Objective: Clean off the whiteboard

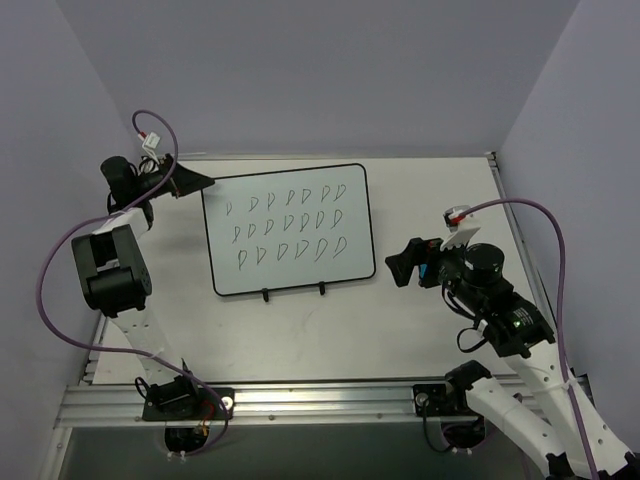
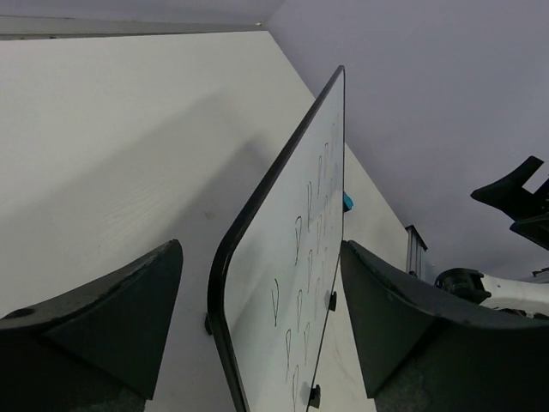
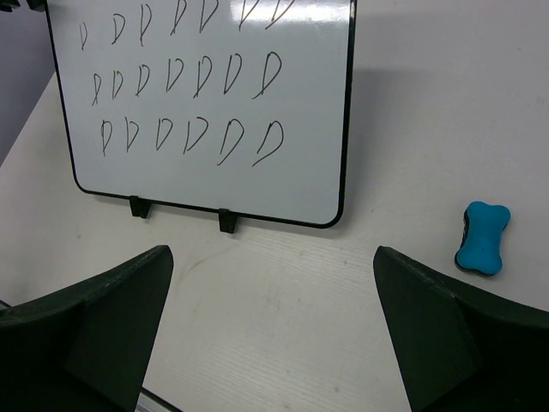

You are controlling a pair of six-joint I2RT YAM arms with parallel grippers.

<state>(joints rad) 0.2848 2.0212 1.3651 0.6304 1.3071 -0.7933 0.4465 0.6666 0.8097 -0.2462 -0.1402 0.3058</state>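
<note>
White worktop: blue eraser lies nearest the right tool; left tool straddles the whiteboard edge; both tools gape.

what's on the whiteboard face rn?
Three rows of dark D-shaped scribbles on the whiteboard, nothing else resting on it. In the top view the left fingers cover its far-left corner, so that bit can't be checked there.

Whiteboard edge inside wide-spread left claw
</note>
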